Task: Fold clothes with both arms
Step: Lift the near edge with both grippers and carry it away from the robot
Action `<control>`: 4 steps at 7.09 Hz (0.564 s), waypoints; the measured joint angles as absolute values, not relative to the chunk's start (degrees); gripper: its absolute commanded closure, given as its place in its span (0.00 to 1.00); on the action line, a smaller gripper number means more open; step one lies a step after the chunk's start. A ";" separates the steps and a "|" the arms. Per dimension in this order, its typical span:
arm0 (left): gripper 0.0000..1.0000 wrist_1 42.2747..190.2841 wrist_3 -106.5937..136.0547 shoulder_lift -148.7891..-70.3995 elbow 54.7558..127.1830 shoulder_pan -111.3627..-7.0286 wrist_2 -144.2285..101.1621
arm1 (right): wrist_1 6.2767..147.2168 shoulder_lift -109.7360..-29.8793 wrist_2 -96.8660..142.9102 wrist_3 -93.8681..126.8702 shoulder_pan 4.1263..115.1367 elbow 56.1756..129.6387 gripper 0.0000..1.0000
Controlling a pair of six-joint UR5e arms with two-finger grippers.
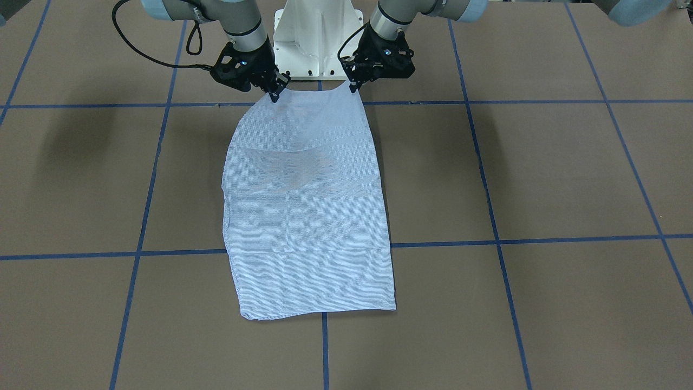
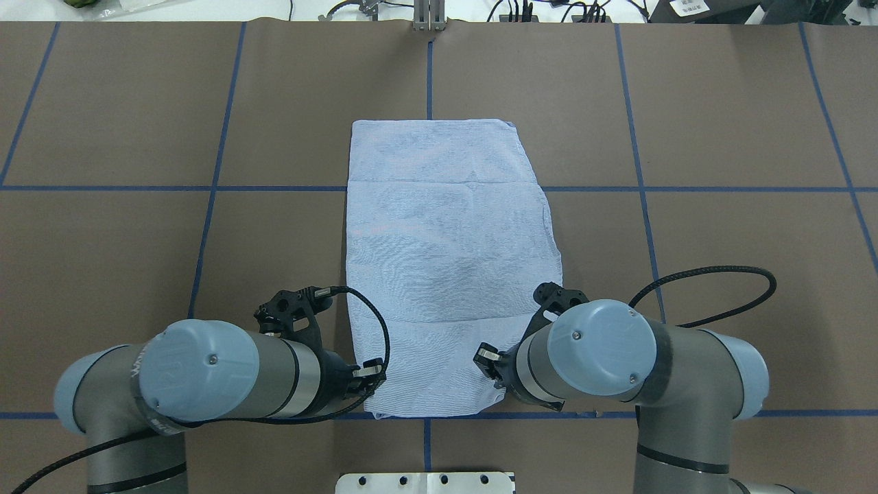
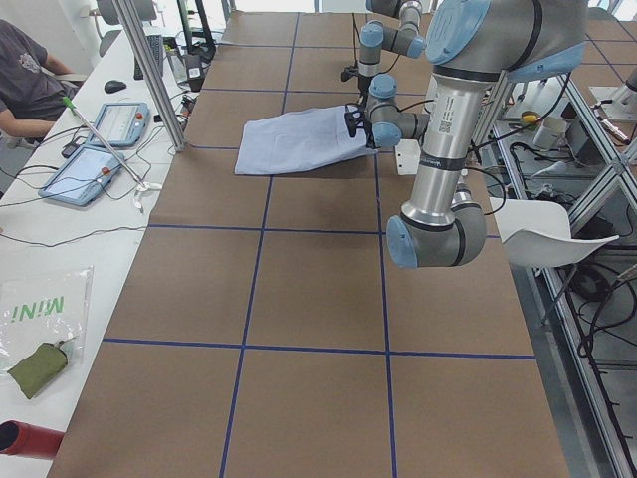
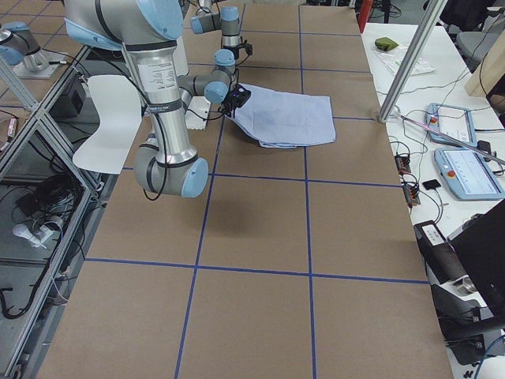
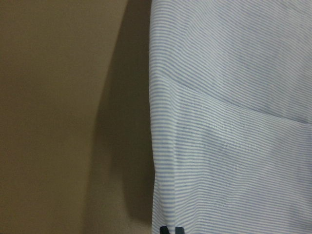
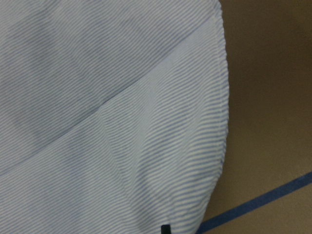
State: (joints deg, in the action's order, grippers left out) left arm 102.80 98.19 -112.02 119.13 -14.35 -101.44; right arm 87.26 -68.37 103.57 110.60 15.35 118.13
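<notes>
Strip-folded shirt (image 1: 308, 206) at table (image 1: 541, 179) centre, robot-side end raised; left gripper (image 1: 355, 86) and right gripper (image 1: 274, 96) pinch its robot-side corners, jaws narrow on cloth. Half-fold starting: next likely lift both evenly toward far hem.

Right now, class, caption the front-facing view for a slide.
Left gripper and right gripper pinch base-side corners of the folded striped shirt.

Left arm (image 2: 274, 374) and right arm (image 2: 603, 357) are made of silver-grey tubes, capped light blue, black cables (image 2: 720, 268) attached
</notes>
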 measured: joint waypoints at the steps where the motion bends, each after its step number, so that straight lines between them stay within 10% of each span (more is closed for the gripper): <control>1: 1.00 99.93 98.14 -112.04 122.73 -14.36 -102.93 | 87.22 -68.58 105.87 110.58 15.43 120.52 1.00; 4: 1.00 94.84 98.09 -112.16 130.90 -13.85 -105.45 | 87.43 -69.12 111.76 110.64 15.81 127.71 1.00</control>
